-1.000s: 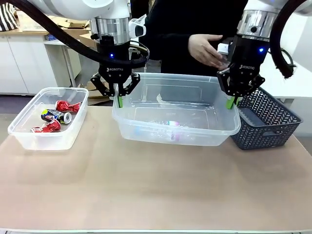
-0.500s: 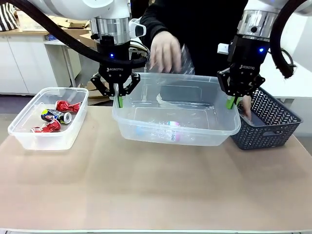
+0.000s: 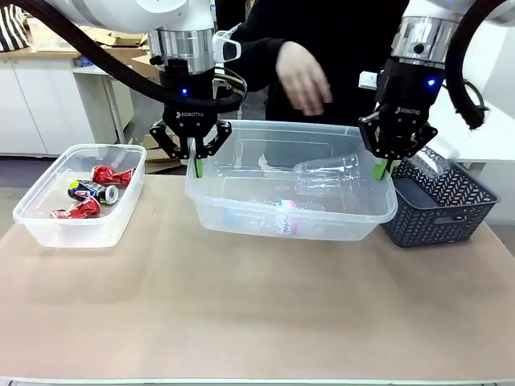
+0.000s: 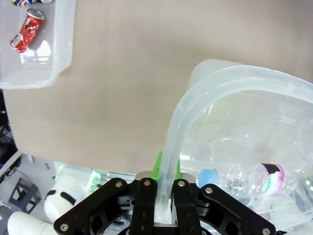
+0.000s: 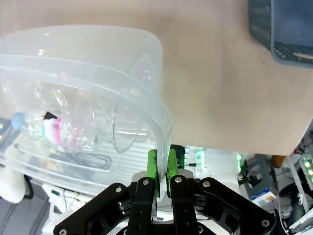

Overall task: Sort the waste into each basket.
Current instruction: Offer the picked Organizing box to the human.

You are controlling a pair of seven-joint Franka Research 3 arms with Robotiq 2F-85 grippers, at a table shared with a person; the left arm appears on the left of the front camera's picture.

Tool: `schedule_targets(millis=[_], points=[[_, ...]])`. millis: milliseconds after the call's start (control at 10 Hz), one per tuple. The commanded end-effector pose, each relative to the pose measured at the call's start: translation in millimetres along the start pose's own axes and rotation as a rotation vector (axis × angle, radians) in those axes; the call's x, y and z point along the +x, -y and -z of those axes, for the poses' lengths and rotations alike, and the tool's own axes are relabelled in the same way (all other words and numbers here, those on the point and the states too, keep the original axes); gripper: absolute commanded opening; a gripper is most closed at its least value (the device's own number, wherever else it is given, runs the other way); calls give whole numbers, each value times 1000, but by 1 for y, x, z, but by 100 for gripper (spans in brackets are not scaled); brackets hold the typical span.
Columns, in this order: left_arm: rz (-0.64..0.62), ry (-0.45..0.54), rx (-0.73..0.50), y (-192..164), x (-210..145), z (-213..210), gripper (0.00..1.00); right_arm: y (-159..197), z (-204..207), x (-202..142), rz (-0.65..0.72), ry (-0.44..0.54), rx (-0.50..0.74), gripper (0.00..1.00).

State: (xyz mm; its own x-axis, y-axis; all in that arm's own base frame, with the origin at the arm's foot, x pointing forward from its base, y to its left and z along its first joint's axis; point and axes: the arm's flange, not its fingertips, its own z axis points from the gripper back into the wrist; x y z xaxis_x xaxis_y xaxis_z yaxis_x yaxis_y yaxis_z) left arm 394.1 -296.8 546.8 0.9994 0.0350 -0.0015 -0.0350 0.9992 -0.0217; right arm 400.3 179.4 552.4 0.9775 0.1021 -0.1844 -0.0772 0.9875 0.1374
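We see a large clear tub [image 3: 241, 211] of thin glossy plastic with rounded corners. Our left gripper [image 3: 195, 165] and right gripper [image 3: 381, 168] each pinch its rim [image 4: 172, 147] tight between green pads [image 5: 152, 169]. A clear ribbed bottle [image 3: 326, 171] tumbles inside, below the person's hand [image 3: 304, 78]. Our wrist cameras reveal a crumpled bottle with a pink label [image 4: 264, 177] and blue cap on the tub floor. Left sits a smaller clear basket [image 3: 121, 221] holding dented red cans [image 3: 111, 175]. Right stands a dark lattice basket [image 3: 451, 211].
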Motion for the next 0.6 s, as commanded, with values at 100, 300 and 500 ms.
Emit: schedule_targets(millis=[100,300,500], points=[[-22,14,-4,-1,0,-1,5,-4,-3,-2,-37,-10,-6,8],[-22,14,-4,-1,0,-1,5,-4,-3,-2,-37,-10,-6,8],[-22,14,-4,-1,0,-1,5,-4,-3,-2,-37,-10,-6,8]])
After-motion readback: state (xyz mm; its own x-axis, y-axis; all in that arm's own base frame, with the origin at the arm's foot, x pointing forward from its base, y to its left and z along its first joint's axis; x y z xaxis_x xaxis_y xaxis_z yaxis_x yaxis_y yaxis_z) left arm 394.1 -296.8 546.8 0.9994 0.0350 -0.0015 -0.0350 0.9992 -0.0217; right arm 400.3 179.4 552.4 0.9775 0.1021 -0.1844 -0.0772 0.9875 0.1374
